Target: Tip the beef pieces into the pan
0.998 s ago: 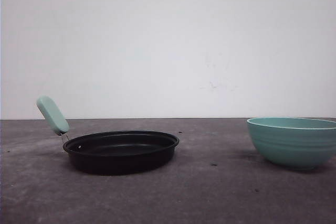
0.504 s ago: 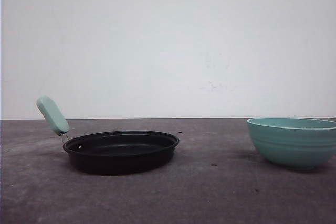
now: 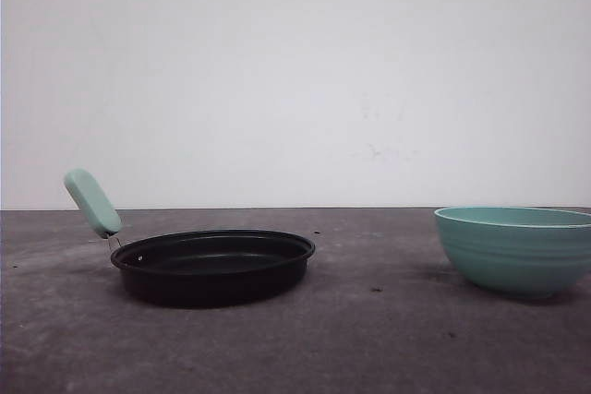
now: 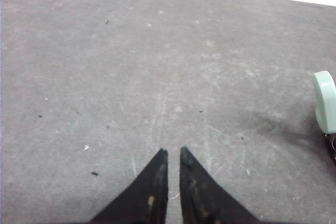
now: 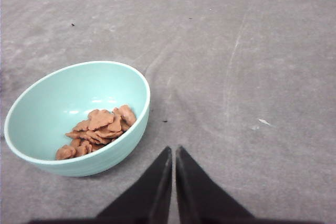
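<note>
Waiting: beef pieces [image 5: 97, 131] lie in bowl [image 5: 47, 109]
Pan [image 3: 212, 266]: empty, at bowl's 9 o'clock
Left gripper [image 4: 174, 153]: closed, empty
Right gripper [image 5: 174, 151]: closed, empty
Left: everything

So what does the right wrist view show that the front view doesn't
Right wrist view alone: the beef pieces heaped inside the teal bowl, and the right gripper, its jaws nearly together and holding nothing. Front view alone: the black pan with its mint-green handle, standing apart from the bowl on the robot's left side, plus the white wall. Both share the bowl and the grey table.
</note>
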`<state>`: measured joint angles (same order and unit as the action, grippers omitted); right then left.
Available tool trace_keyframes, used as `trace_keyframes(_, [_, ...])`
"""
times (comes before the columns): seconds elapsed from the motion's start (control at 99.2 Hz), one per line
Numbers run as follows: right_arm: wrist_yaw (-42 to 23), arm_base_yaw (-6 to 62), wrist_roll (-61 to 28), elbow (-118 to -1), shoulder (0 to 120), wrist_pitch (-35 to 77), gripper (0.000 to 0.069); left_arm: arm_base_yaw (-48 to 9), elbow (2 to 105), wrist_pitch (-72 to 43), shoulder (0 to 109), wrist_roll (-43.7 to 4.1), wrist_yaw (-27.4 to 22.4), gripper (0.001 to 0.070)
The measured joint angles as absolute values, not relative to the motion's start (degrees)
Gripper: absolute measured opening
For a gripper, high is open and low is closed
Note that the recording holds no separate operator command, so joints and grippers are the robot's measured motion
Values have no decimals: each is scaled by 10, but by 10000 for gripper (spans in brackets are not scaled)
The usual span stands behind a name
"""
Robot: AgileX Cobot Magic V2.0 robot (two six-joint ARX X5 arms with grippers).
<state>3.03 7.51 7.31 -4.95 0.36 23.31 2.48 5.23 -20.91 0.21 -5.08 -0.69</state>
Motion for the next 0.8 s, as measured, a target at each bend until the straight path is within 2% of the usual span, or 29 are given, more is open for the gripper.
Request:
trace_keyframes(0.171, [30,75,73,-49,4,228,10,25,52,-209,2,-51,-7,13])
trace_keyframes(0.393, [30,75,73,-48,4,162,10,25,52,-208,2,-55,-14,13])
trace_keyframes(0.625, [17,75,73,-48,4,139,10,25,52,-207,2,-159,-17,13])
trace_keyframes(0.796, [17,75,74,-48,4,138,10,25,52,-208,2,-188,-17,13])
